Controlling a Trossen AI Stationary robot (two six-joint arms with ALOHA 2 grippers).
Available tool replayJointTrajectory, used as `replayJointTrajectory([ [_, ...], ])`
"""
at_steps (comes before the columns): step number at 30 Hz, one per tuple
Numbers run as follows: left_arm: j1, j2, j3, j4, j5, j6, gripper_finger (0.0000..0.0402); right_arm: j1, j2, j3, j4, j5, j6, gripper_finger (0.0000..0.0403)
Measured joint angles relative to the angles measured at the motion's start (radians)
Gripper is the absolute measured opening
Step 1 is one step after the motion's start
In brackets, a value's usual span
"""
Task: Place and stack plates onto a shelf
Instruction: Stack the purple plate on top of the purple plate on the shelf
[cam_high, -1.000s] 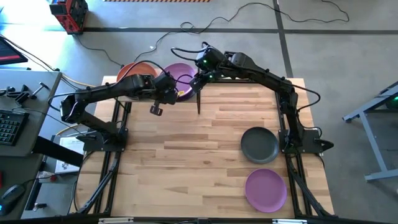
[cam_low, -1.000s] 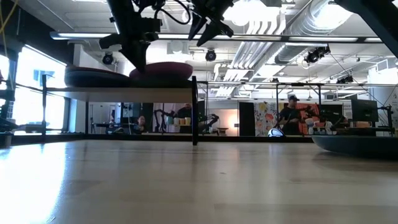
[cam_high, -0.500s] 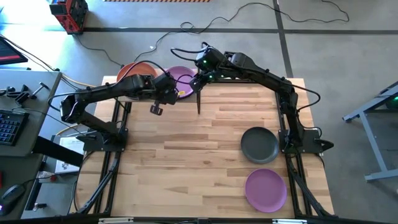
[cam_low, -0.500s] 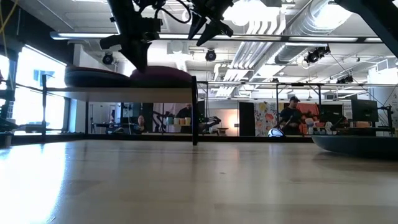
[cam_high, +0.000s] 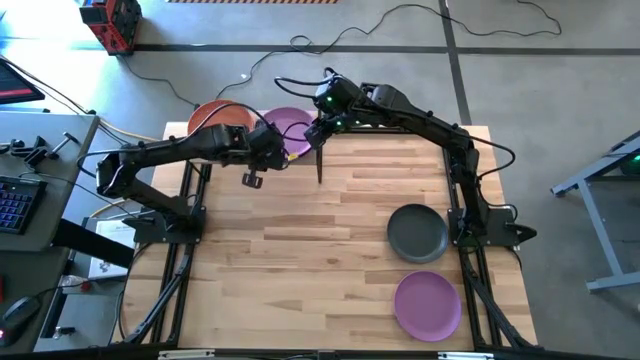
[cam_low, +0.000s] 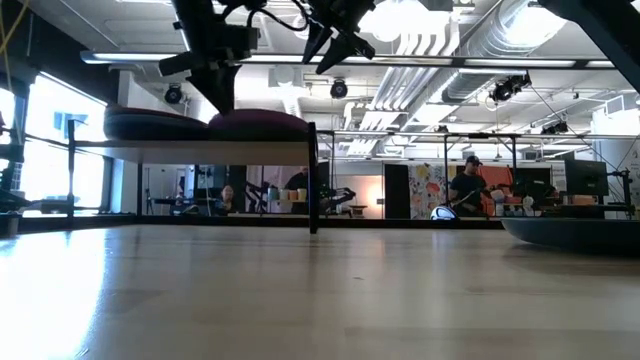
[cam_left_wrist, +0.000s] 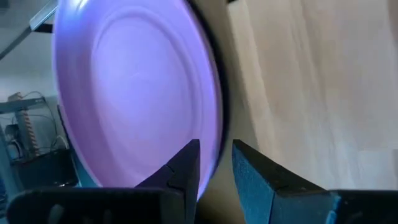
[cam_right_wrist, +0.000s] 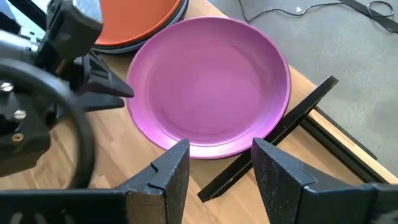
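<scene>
Release is the step in hand. At the table's far left, the orange plate (cam_high: 216, 112) tops one stack on the shelf (cam_low: 200, 148). Just right of it, the left gripper (cam_high: 283, 156) stands with fingers apart at the rim of the purple plate (cam_high: 290, 126) lying flat on the shelf. The right gripper (cam_high: 318, 131) hovers beside it, jaws spread and empty. Next, I judge, an arm must fetch the dark grey plate (cam_high: 417, 232) or the second purple plate (cam_high: 428, 305).

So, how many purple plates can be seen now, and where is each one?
2. One purple plate lies on the shelf beside the orange plate. The other purple plate lies on the table, near the grey plate. Others may be hidden in the stacks.
</scene>
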Motion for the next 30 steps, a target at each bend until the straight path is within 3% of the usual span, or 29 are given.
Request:
replayJointTrajectory([
  [9, -0.066, -0.001, 0.000, -0.034, 0.032, -0.051, 0.0072, 0.009, 0.000, 0.000, -0.018, -0.059, 0.045, 0.0154],
  [16, -0.093, -0.001, 0.000, -0.043, 0.112, -0.195, 0.0072, 0.046, 0.000, 0.000, -0.126, -0.142, 0.086, 0.0154],
  [23, -0.147, -0.001, 0.000, -0.112, 0.114, -0.368, 0.0071, 0.169, 0.000, 0.000, -0.390, -0.144, 0.130, 0.0154],
  [30, -0.210, -0.002, 0.000, -0.149, 0.219, -0.508, 0.0071, 0.335, 0.000, 0.000, -0.441, -0.074, 0.267, 0.0154],
])
